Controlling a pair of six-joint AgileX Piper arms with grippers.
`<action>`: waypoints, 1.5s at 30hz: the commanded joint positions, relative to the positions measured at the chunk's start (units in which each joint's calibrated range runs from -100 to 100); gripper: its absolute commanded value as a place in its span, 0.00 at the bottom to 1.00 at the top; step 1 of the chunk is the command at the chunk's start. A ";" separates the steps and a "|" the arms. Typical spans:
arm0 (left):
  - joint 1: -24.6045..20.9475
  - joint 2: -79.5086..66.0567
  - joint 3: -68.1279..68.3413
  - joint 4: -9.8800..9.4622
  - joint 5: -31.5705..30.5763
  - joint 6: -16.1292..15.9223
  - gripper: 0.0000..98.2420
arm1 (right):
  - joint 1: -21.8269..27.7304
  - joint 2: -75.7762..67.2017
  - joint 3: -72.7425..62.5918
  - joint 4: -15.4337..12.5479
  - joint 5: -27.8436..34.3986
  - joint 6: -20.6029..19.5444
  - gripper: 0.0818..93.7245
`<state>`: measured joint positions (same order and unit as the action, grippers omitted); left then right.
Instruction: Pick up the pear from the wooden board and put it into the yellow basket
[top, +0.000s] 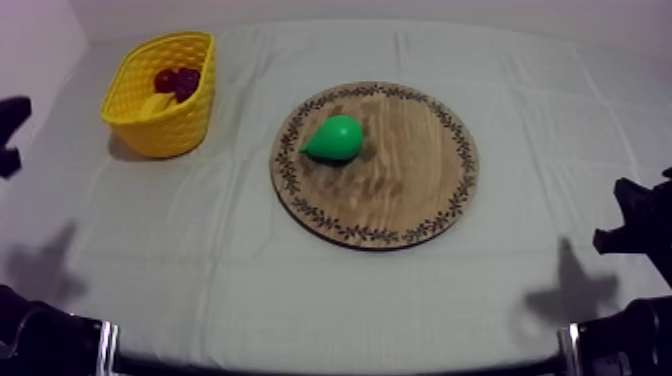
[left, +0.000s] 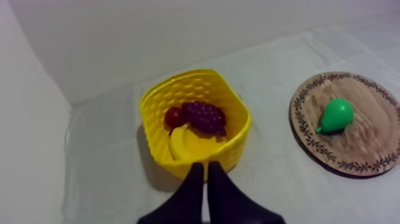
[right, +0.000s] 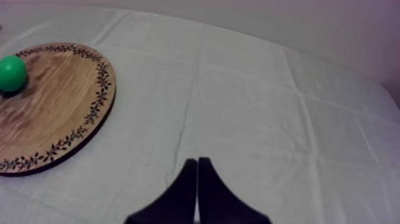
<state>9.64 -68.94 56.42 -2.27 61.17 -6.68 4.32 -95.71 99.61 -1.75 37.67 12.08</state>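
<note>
Left tool (left: 205, 167), right tool (right: 197, 161) each closed, empty; yellow basket (left: 231, 152) holds grapes (left: 205, 116), banana (left: 184, 143), small red fruit (left: 174, 116).

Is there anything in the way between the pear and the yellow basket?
Nothing visible stands there. Between the pear on the wooden board and the yellow basket lies only bare cloth. The basket holds a bunch of grapes, a small red fruit and a banana.

Table under a grey-white cloth (top: 300, 290) creased in a grid of fold lines, plain pale wall (left: 178, 36) along its far edge, second pale wall (left: 24, 131) at the side, soft even light, faint shadows (top: 45, 265) on the cloth's near corners
</note>
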 joint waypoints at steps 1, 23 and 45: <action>0.81 11.75 -17.23 0.11 4.88 -0.60 0.00 | 0.04 -0.05 0.05 0.02 -0.01 0.01 0.00; 13.38 55.03 -54.18 -1.05 13.02 4.57 0.00 | 0.04 -0.05 0.05 0.02 -0.01 0.01 0.00; 21.96 76.21 -56.22 -3.54 8.06 7.01 0.00 | 0.04 -0.05 0.05 0.02 -0.01 0.01 0.00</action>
<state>31.55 7.08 0.25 -5.75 69.30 0.39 4.37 -95.71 99.61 -1.75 37.67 12.08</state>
